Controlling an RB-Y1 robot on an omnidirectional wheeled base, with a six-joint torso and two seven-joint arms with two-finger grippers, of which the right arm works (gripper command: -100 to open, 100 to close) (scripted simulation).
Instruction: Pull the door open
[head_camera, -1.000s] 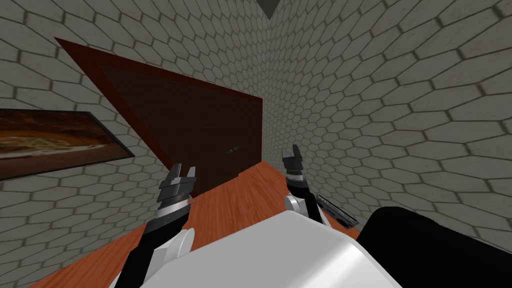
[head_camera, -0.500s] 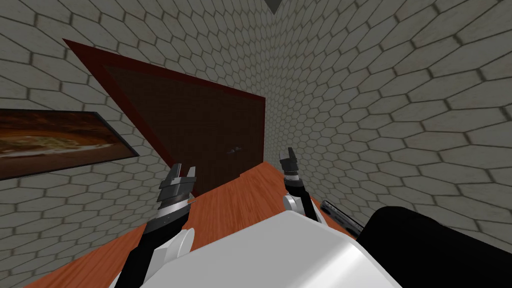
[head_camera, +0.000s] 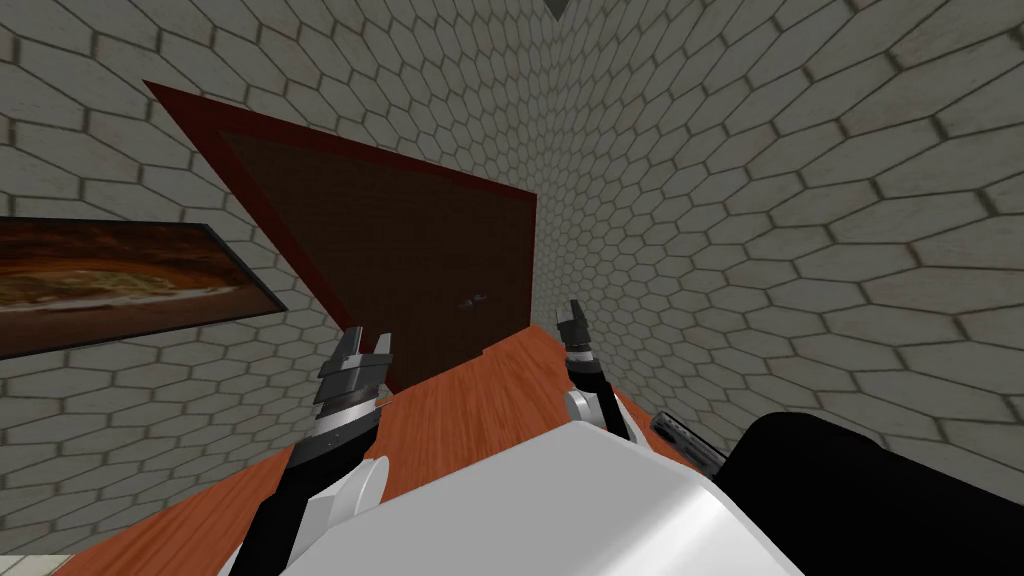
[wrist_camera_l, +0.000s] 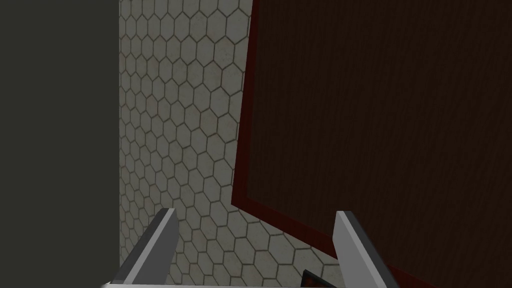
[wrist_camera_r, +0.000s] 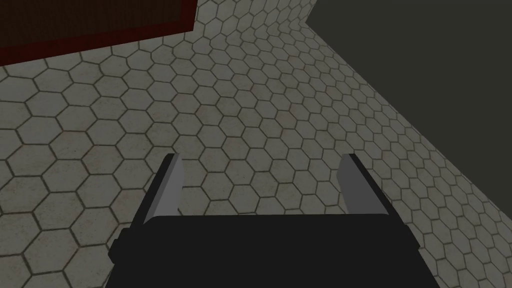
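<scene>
A dark brown door (head_camera: 400, 240) in a dark red frame stands shut in the hexagon-tiled wall ahead, and its small dark handle (head_camera: 472, 299) sits near its right edge. My right gripper (head_camera: 572, 322) is raised just right of the door and below the handle, apart from it, open and empty (wrist_camera_r: 260, 187). My left gripper (head_camera: 362, 350) hangs in front of the door's lower left part, also open and empty (wrist_camera_l: 255, 240). The left wrist view looks along the door panel (wrist_camera_l: 390, 125) and its red frame (wrist_camera_l: 245, 125).
A framed picture (head_camera: 120, 285) hangs on the wall left of the door. A tiled side wall (head_camera: 800, 220) runs close along my right. An orange wooden floor (head_camera: 470, 400) leads to the door. A dark flat object (head_camera: 690, 440) lies on the floor at the right wall.
The whole head view has shifted as I moved a little. My right gripper has sunk a little and turned slightly toward the door handle. The left arm has kept its place.
</scene>
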